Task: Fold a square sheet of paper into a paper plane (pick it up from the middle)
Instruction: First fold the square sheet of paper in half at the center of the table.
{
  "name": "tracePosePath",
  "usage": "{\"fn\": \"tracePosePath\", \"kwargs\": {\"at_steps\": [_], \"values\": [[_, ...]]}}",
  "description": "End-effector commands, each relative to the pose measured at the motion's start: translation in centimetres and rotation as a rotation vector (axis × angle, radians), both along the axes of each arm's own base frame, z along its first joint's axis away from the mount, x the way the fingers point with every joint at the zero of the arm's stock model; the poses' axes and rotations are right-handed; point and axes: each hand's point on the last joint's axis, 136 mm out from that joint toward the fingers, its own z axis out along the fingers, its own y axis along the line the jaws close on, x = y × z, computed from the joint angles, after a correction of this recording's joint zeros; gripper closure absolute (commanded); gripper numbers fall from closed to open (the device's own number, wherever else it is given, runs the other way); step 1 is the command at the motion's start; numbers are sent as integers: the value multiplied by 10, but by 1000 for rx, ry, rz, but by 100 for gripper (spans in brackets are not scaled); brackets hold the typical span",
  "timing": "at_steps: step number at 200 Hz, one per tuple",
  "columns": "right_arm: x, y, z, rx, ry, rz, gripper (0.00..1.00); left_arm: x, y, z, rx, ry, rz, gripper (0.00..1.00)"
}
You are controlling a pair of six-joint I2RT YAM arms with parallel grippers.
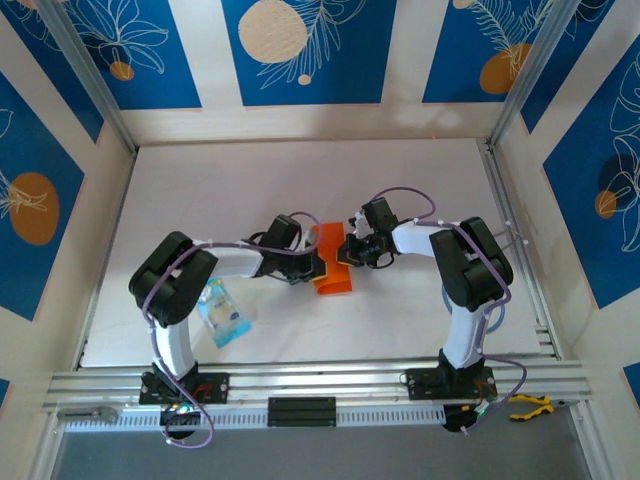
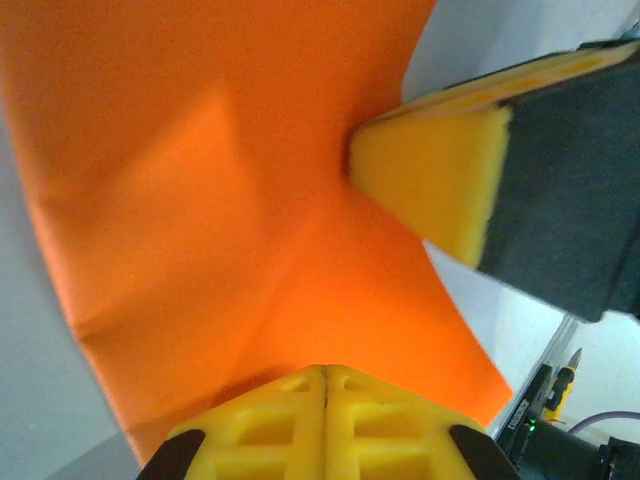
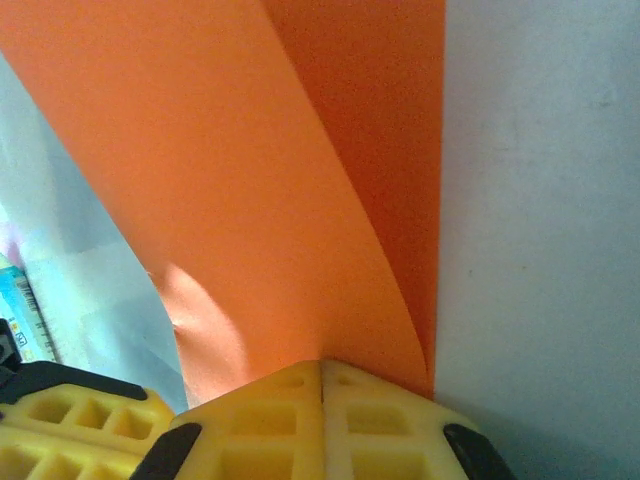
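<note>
Inward, arms bent, left end effector (image 2: 325, 374) and right end effector (image 3: 322, 366) clamped on orange sheet (image 1: 334, 278)

White arm links (image 1: 237, 262) with black joints (image 1: 175, 272), lilac cables (image 1: 408, 191), and yellow ribbed end effector fingers (image 2: 268, 425).

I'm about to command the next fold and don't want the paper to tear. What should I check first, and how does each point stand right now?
1. Left fingers closed on the orange sheet: ok, the tips meet over its edge.
2. Right fingers closed on the sheet: ok.
3. Sheet lying flat: not ok, it bows and curls between the two grips.
4. Fold edges aligned: cannot tell.
5. Blue packet apart from the sheet: ok, it lies on the table by the left arm's base.
</note>
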Motion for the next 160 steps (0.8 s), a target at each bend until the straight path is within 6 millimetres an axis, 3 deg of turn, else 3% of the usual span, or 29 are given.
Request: {"fn": "tracePosePath", "kwargs": {"at_steps": [1, 42, 114, 160], "values": [[-41, -40, -49, -199, 172, -45, 100, -19, 8, -16, 21, 55, -12, 97], [-41, -43, -50, -203, 176, -49, 100, -40, 21, -28, 39, 87, -18, 96], [-39, -44, -48, -194, 173, -57, 100, -55, 24, -10, 38, 52, -113, 95], [-40, -44, -48, -193, 175, -55, 100, -63, 27, -9, 95, 37, -171, 94]]}}
